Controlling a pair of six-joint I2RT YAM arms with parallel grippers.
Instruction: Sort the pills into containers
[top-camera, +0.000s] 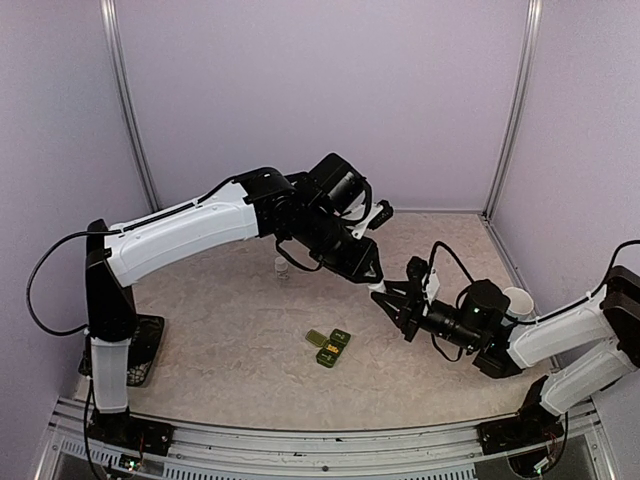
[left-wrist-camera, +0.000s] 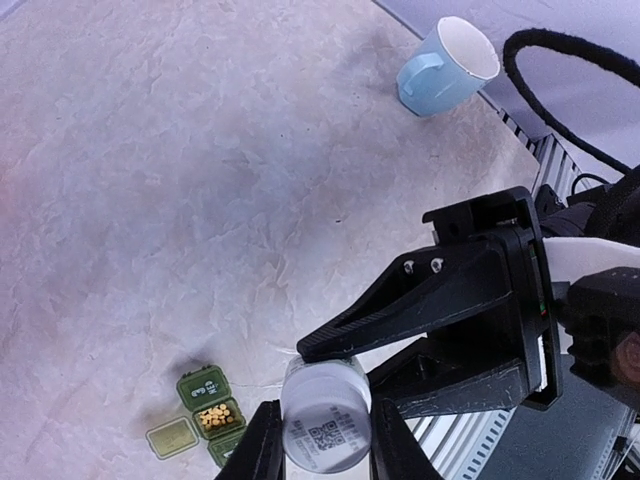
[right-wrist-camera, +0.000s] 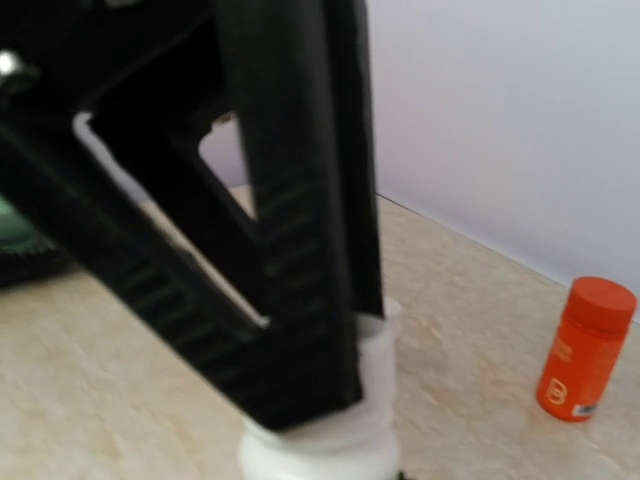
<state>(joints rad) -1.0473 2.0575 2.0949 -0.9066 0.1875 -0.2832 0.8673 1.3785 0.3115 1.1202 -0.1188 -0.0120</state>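
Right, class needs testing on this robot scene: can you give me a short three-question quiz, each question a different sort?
1. True or false: every lid of the green pill box is shut.
2. What is the left gripper holding? A) a spoon B) a white bottle C) a cloth
3. Fill the gap: the orange bottle stands ____, not on its side.

Key
1. False: one lid is open and yellow pills show inside.
2. B.
3. upright.
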